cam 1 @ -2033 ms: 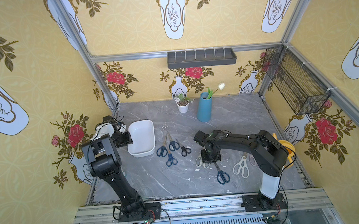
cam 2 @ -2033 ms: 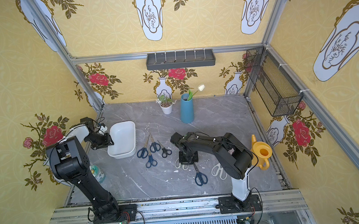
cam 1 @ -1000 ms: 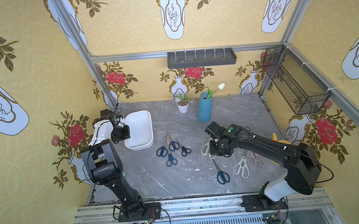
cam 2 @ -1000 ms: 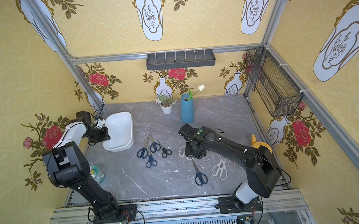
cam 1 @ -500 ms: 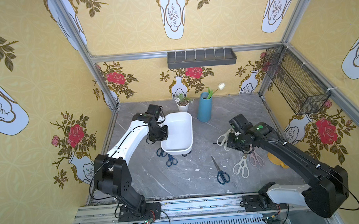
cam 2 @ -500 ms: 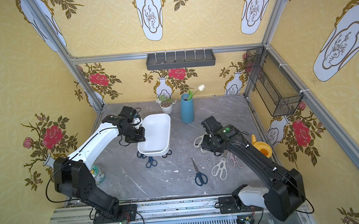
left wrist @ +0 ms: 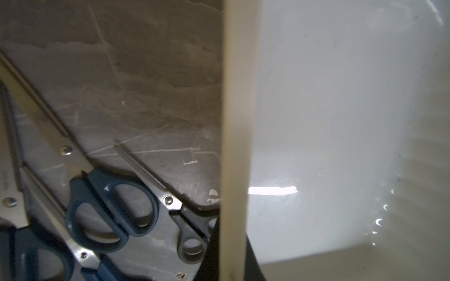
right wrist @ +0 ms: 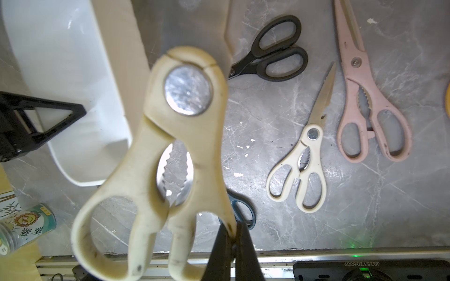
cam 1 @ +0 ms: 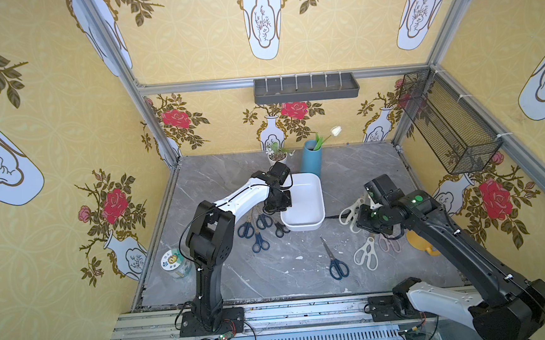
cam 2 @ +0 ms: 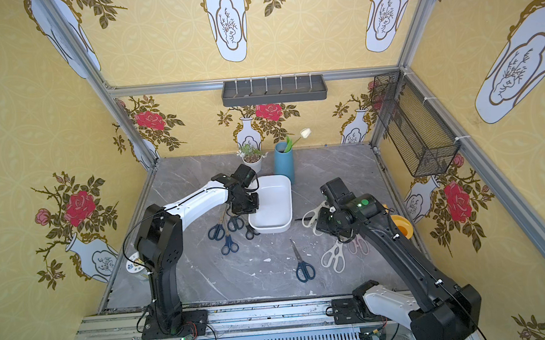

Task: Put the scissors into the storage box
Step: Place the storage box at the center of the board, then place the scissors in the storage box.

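A printed jar (cam 1: pixel 174 261) stands at the edge of the tabletop (cam 1: pixel 219 181), well out to the far side of the left fingers (cam 1: pixel 283 205). The left fingers are clenched on one long rim of the white storage box (cam 1: pixel 304 204). The left wrist view shows one finger inside the wall and one outside. Just beside them, on the side away from the box, a cluster of blue-handled scissors (cam 1: pixel 260 244) lies fanned on the tabletop. A small black-handled pair (left wrist: pixel 192 233) lies there too, its loops running under the box rim. I cannot tell whether the box rests on the tabletop or hangs just above it. Its floor shows bare white.

Beyond the left fingers, behind the box, stand a potted plant (cam 1: pixel 277 155) and a blue vase (cam 1: pixel 310 158).

Between the two sets of fingers, nearer the arm bases, a lone blue pair (cam 1: pixel 337 264) lies with its blades pointing toward the box.

The right fingers (right wrist: pixel 227 250) are pinched tight on a handle loop of the cream shears (right wrist: pixel 207 146). These hang above the tabletop near the box's other long side, clear of it. Under them lies a black pair (right wrist: pixel 275 63).

Just past the right fingers, toward that arm's base, a second cream pair (cam 1: pixel 365 253) and a pink pair (cam 1: pixel 389 243) lie side by side. A yellow watering can (cam 1: pixel 420 244) sits beyond them, partly hidden by the arm.
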